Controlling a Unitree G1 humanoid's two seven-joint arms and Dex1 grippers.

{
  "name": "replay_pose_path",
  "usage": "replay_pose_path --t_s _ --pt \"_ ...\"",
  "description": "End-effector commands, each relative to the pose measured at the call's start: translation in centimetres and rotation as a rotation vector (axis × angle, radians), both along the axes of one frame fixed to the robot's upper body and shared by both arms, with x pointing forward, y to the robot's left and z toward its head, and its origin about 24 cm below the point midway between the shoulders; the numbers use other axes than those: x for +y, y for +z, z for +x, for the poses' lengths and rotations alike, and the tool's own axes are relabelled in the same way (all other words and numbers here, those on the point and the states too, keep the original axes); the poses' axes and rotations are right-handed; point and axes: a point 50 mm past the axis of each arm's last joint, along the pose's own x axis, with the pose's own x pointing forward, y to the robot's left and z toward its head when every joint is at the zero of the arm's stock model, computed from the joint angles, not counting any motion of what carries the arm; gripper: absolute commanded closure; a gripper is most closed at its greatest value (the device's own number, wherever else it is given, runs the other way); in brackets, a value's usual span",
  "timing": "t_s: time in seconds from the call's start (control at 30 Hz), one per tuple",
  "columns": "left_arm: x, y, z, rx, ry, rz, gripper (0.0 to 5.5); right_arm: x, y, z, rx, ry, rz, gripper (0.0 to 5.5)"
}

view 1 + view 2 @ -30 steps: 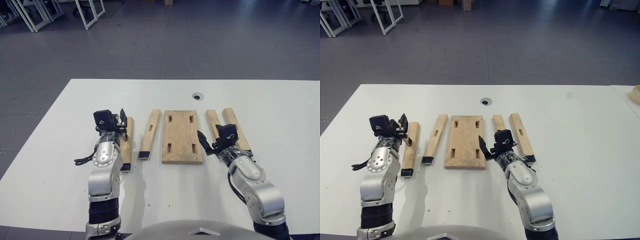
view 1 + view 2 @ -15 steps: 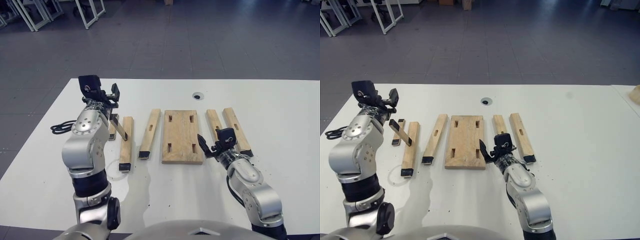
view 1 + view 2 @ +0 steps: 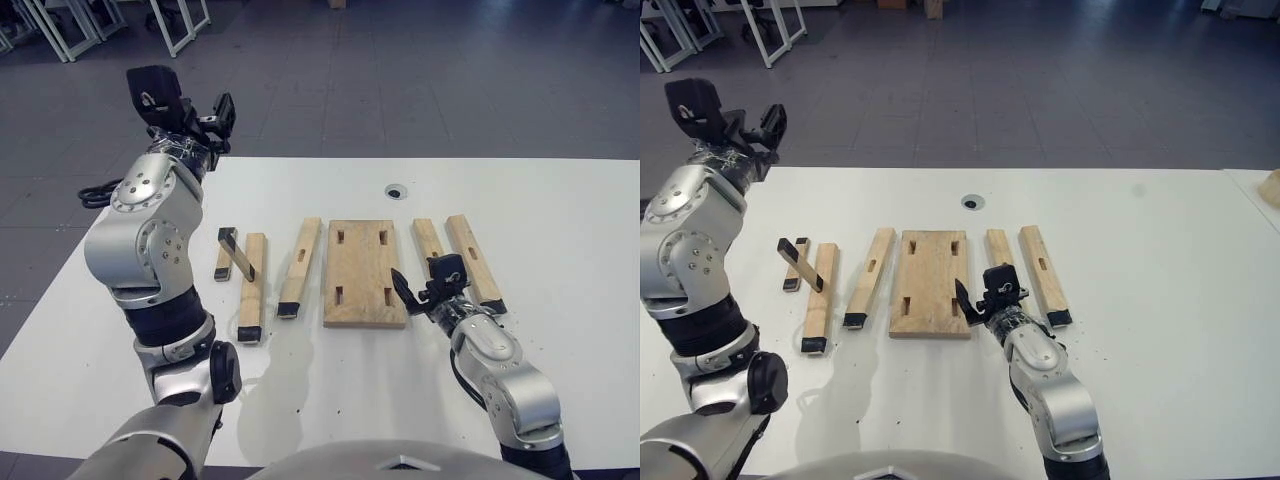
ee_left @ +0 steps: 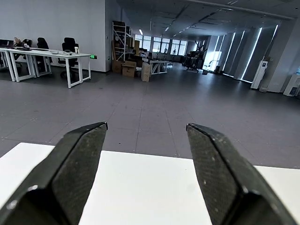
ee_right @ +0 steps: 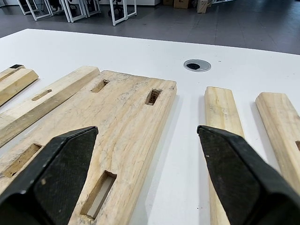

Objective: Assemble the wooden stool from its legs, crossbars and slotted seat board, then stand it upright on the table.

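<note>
Now the left claw hangs high above the far left edge of the worktop, its fingers spread and gripping nothing. The right claw sits low at the near right corner of the slotted seat board, likewise spread and empty, close to the nearest leg. The board lies flat mid-worktop with two legs on each side. A short crossbar stands upright in the leftmost leg, and a second short piece lies just beside it.
</note>
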Motion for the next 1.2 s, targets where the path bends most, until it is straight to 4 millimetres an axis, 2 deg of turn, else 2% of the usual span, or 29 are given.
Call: replay_pose_path --t_s 0.03,0.07,0.13,0.23,0.33,0.43,0.57,0.63,0.67,0.7,0.83,0.9,0.93,1.07,1.2 --pt "-0.1 -9.0 -1.1 0.288 -0.006 -0.029 2.36 -0.2 0.0 0.2 0.009 -0.002 -0.008 1.58" --pt "-0.4 -11.1 -1.8 0.341 -0.013 -0.042 2.36 -0.2 0.0 0.3 0.008 -0.001 -0.009 1.58" --pt "-1.2 -13.3 -2.7 0.387 -0.016 -0.069 2.36 -0.4 0.0 0.4 0.007 -0.008 -0.013 1.58" --pt "-1.2 -13.2 -2.6 0.349 -0.009 -0.071 2.36 -0.7 0.1 0.5 0.005 -0.029 -0.019 1.58" --pt "-0.8 -10.6 -1.4 0.243 -0.006 -0.06 2.36 -0.8 0.0 0.4 0.006 -0.038 -0.019 1.58" --pt "-0.3 -5.3 -0.7 0.052 0.002 -0.024 2.36 -0.7 -0.1 0.3 0.007 -0.043 -0.018 1.58" --pt "-0.6 0.4 -1.5 -0.139 -0.01 0.006 2.36 -0.7 -0.3 0.1 0.014 -0.046 -0.012 1.58" --pt "-1.2 1.7 -2.4 -0.189 -0.038 -0.017 2.36 -0.6 -0.4 -0.1 0.02 -0.049 -0.006 1.58" --pt "-1.3 1.8 -3.3 -0.201 -0.029 -0.001 2.16 -0.6 -0.4 -0.2 0.022 -0.05 -0.002 1.58" --pt "-1.4 1.4 -4.3 -0.196 -0.021 0.026 2.04 -0.6 -0.5 -0.3 0.023 -0.055 0.0 1.58" --pt "-1.8 -4.4 -9.9 -0.016 0.048 0.111 1.37 -0.8 -0.8 -0.9 0.04 -0.072 0.007 1.58" --pt "-1.8 -6.5 -12.0 0.068 0.106 0.124 0.99 -0.8 -0.8 -1.1 0.046 -0.073 0.007 1.58" --pt "-1.9 -8.0 -12.9 0.143 0.127 0.115 0.99 -0.9 -0.9 -1.2 0.048 -0.071 0.007 1.58" --pt "-2.5 -13.4 -15.1 0.45 0.097 0.086 0.99 -1.1 -0.9 -1.1 0.052 -0.062 0.0 1.58" --pt "-2.0 -16.1 -15.4 0.59 0.072 0.19 0.99 -1.1 -0.9 -1.0 0.054 -0.043 -0.008 1.58"
